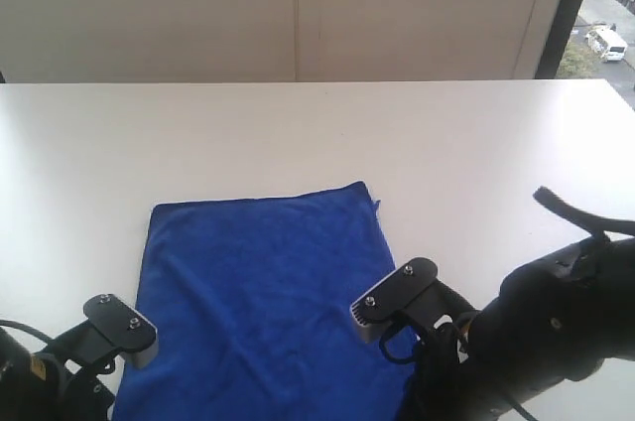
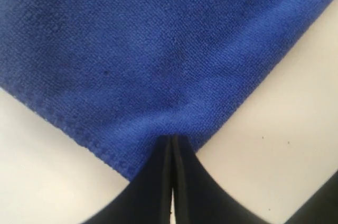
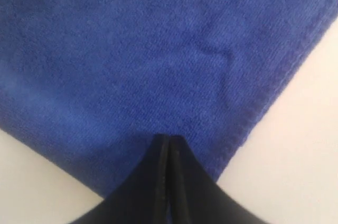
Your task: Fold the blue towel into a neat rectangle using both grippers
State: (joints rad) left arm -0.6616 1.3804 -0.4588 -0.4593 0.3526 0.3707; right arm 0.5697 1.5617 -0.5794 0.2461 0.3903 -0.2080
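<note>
blue towel (image 1: 263,292) lies on table (image 1: 446,143)

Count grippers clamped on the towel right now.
0. Left gripper is shut but empty over a blue towel corner, on the left in the exterior view; right gripper is shut but empty over another corner, on the right. No others in view.

blue towel (image 3: 132,49), gripper (image 3: 168,139) empty over corner
</note>
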